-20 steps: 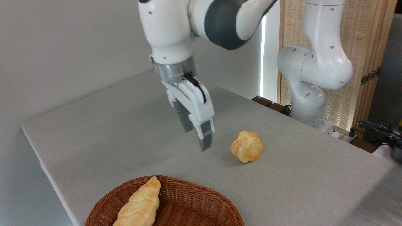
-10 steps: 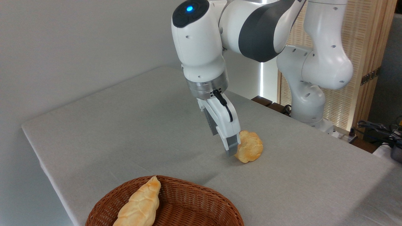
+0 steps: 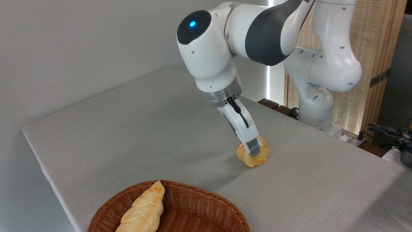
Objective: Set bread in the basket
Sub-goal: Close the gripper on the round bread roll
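While the bun [image 3: 253, 156] sits on the grey table [image 3: 135, 135], near its right-hand part and well apart from the basket [image 3: 193, 206] at the bottom edge, the gripper [image 3: 254, 150] is lowered over it at a tilt. One finger [image 3: 253, 149] is seen lying across the front of the bun; the other is hidden behind it, so it cannot be told whether the bun is yet clasped or the jaws merely stand about it. The step in hand is judged to be the grasp. It is done well if the fingers are set astride the middle of the bun, not on an outer lobe, and closed gently, since the knobbly crust may slip or be crushed. Because the approach is slanted, the bun could be pushed along the cloth; contact on both sides should be made together. A loaf [image 3: 143, 211] already lies in the left of the basket, so the free right side is best aimed for.
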